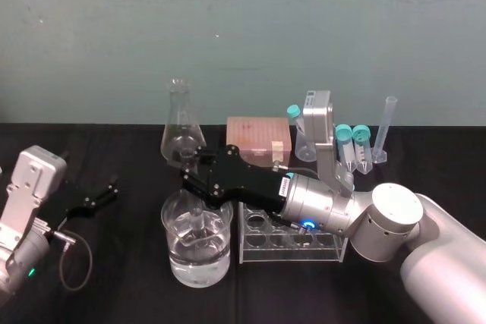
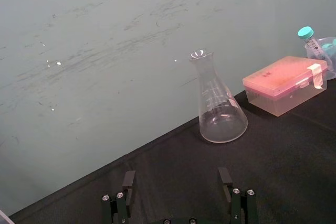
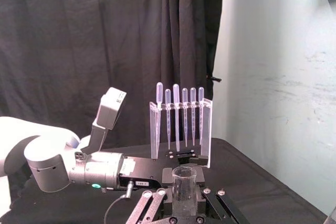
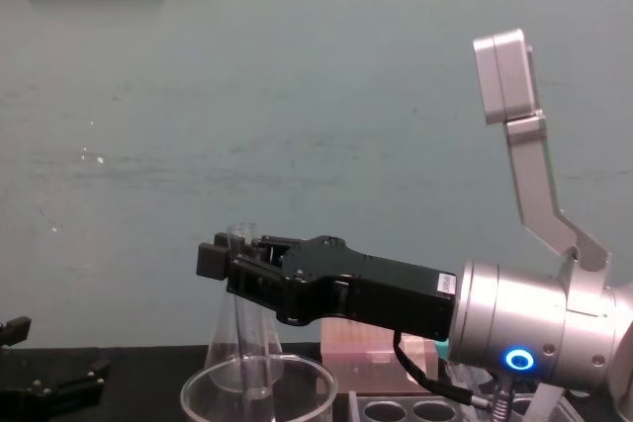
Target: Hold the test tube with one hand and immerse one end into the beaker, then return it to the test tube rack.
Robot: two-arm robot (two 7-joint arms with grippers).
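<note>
Starting at the bottom centre of the head view: the beaker (image 1: 216, 263) stands nearest the camera, part full of clear liquid. The test tube (image 1: 199, 224) is upright inside it, lower end down in the liquid. Its upper end is pinched by the right gripper (image 1: 194, 163), whose arm extends in from the lower right, passing over the test tube rack (image 1: 288, 252). The rack sits just right of the beaker, close beside it.

Right wrist view, bottom centre: the tube's open mouth (image 3: 184, 184) shows with the black fingers pressed on either side.

Chest view, centre: the tube's rim (image 4: 242, 237) pokes above the right gripper (image 4: 229, 262), with the beaker rim (image 4: 257, 375) below.

Left edge of the head view: the left gripper (image 1: 102, 196) is well apart from the beaker, fingers spread.

Farther back, centre: flask (image 1: 180, 123), then pink box (image 1: 258, 133). Right of them are the teal-capped tubes (image 1: 353, 142) and a graduated cylinder (image 1: 389, 123), by the wall (image 1: 243, 28).
</note>
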